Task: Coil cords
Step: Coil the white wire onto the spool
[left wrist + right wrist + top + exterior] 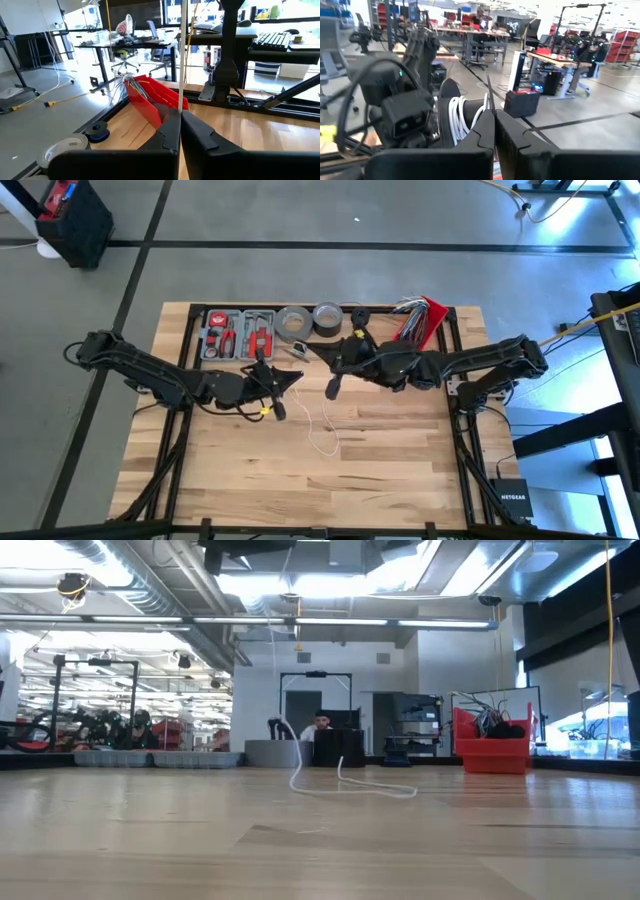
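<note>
Left hand (pixel 180 117) pinching cord (pixel 183 55), right hand (pixel 494 117) — cord spool's rim

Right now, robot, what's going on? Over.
Left tool shut on white cord. Right tool shut, close beside. Tail loose on table. Tape rolls not blocking.

Thin white cable (pixel 345 783) looping across wooden table (pixel 320 840), red bin (pixel 492 752) behind, possibly holding wires

1. We see even, bright overhead light on the table (pixel 300 470), with only soft shadows beneath the arms.
2. In the low view, ceiling lights (pixel 330 580) glare white, and the nearest wood is blurred.
3. Windows (pixel 280 10) blow out in the left wrist view.
4. Near fingers (pixel 485 135) look soft, with the edges bowed.
</note>
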Tool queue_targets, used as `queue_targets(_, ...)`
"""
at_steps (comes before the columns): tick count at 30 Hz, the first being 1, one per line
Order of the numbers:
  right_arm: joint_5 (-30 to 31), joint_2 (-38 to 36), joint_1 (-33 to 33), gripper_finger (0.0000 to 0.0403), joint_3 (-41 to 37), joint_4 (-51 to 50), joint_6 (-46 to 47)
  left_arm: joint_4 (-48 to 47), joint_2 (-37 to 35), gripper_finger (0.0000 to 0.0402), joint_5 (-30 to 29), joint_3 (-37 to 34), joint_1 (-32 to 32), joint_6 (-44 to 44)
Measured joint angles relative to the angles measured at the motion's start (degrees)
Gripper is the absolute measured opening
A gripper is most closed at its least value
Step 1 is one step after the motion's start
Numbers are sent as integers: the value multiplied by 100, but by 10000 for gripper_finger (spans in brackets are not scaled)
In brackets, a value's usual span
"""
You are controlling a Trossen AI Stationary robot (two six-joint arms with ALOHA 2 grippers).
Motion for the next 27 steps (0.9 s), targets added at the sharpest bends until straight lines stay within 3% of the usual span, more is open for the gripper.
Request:
queue_targets(14,-563,-373,2,5,10,-109,207,-166,10,1,-7,-10,2,136)
queue_targets(27,-811,-388,7,5,55,-1940,413,-862,15,1,-355,-39,6,579)
